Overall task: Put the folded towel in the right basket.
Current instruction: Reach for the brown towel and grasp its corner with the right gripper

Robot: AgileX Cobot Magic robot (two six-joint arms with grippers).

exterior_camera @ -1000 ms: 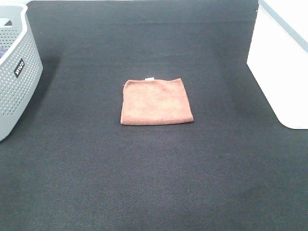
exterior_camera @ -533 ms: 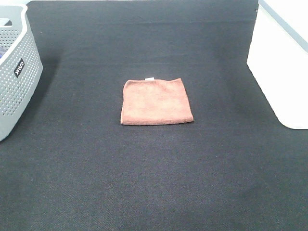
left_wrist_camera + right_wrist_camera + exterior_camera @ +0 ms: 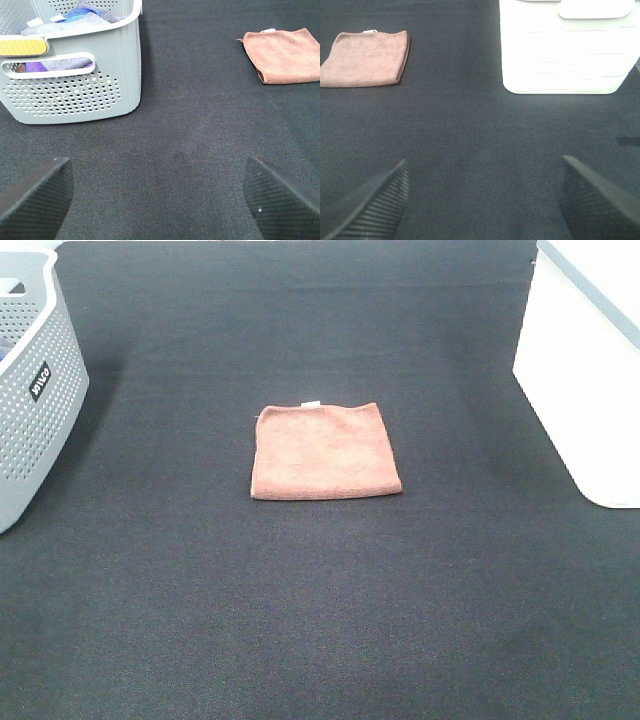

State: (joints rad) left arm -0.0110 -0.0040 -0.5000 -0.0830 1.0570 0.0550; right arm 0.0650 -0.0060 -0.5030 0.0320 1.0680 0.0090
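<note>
This is a laundry-sorting work surface, laid out like a test bench rather than a lived-in room. A flat, dark charcoal woven mat (image 3: 320,640) covers the whole area. At the far left stands a grey perforated laundry basket (image 3: 30,430) with a black label (image 3: 39,381), holding purple, blue and grey cloths (image 3: 85,17). At the far right stands a white plastic basket (image 3: 580,380). Between them lies one rust-brown folded towel (image 3: 325,452). The views do not show whether this is a home or a lab.
</note>
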